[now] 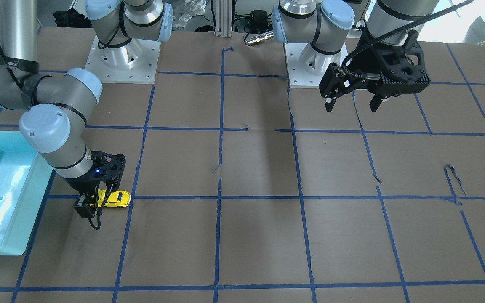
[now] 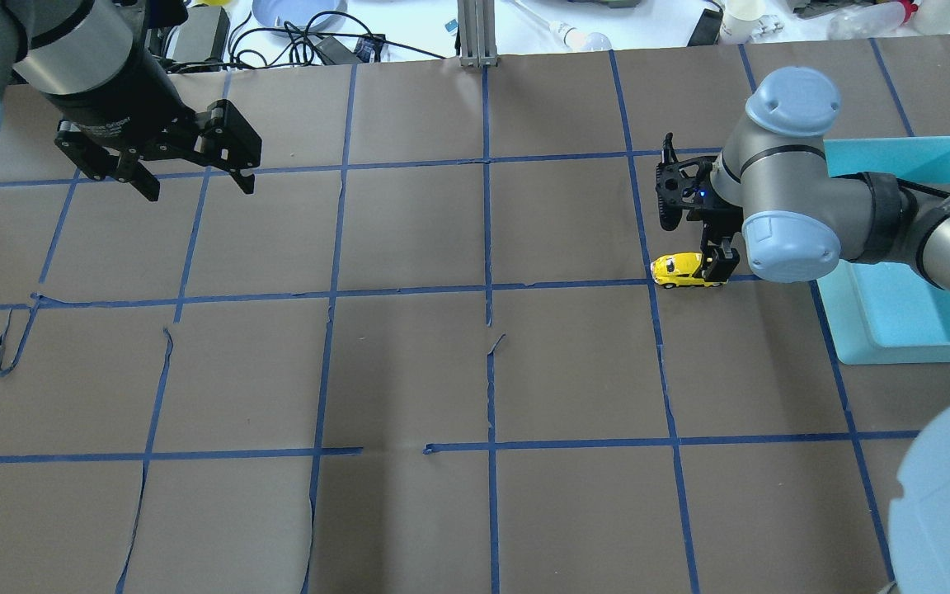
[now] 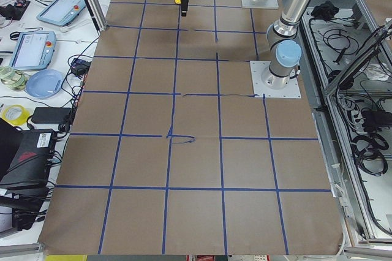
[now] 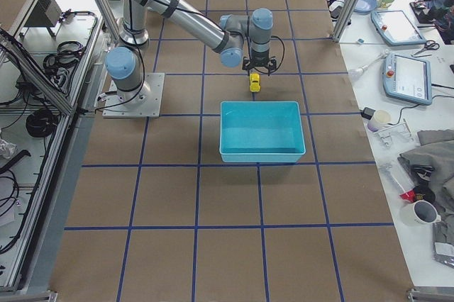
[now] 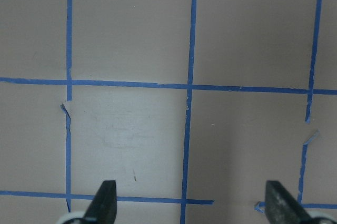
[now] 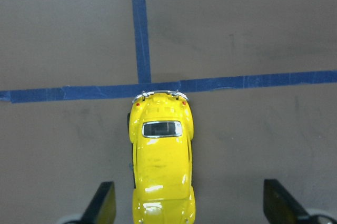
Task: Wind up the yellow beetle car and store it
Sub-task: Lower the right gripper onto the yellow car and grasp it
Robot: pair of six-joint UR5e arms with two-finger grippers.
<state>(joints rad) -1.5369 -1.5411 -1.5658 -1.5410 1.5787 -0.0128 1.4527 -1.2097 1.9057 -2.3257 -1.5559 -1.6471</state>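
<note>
Centering comes first: our right end effector (image 6: pixel 190 203) hangs spread, straddling the yellow beetle car (image 6: pixel 160 166) on the table (image 6: pixel 263 34) near the blue bin (image 2: pixel 895 322) (car sits off-centre in the gap), so we would shift sideways before pinching; our left end effector (image 5: pixel 192 203) hovers spread.

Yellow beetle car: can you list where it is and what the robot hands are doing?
Car: yellow beetle car, on its wheels on the table
Right gripper: open, fingers either side of the car, not touching it
Left gripper: open, far away, holding nothing
Box: light blue bin, close to the car
</note>
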